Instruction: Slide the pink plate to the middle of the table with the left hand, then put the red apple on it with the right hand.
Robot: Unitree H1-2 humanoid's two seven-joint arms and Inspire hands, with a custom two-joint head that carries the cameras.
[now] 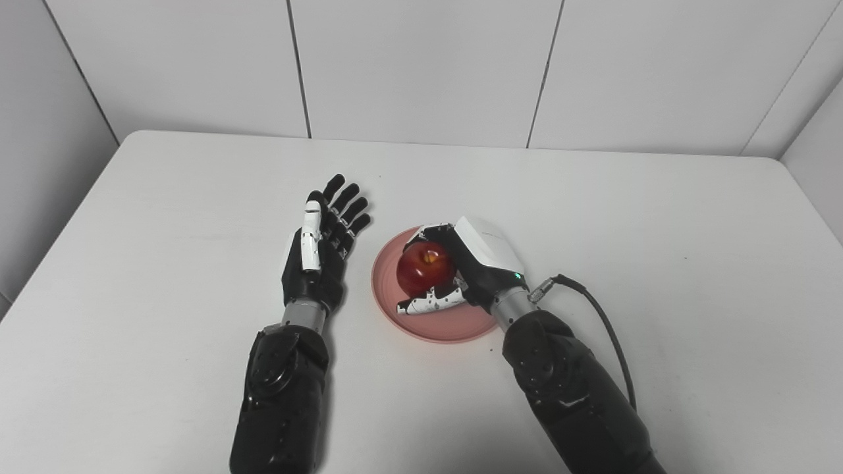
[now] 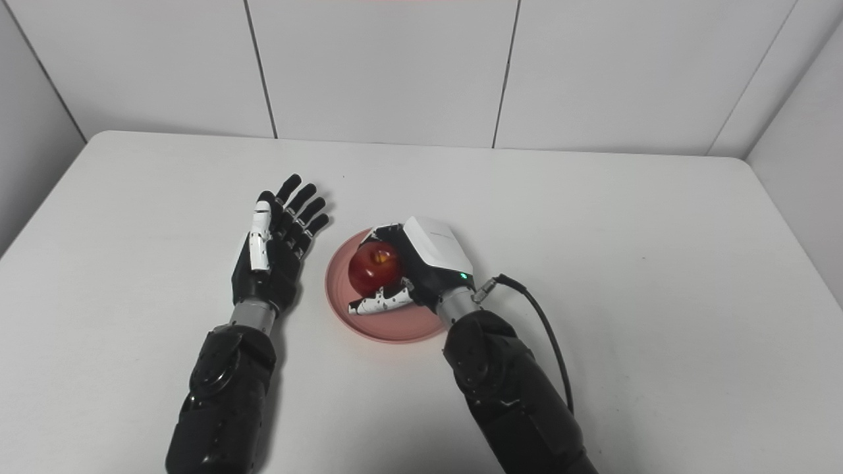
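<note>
Apple placement: I am holding the red apple (image 1: 425, 268) in the right hand (image 1: 471, 266), fingers wrapped around it.
It is sitting low over the pink plate (image 1: 436, 326), between the thumb and fingers; left hand (image 1: 323, 250) is resting open, empty, beside the plate.

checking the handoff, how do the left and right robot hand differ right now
The left robot hand is open, fingers straight and apart, holding nothing; the right robot hand is curled around the red apple. The left lies beside the pink plate, off it; the right is over it. Both are black with white parts.
</note>
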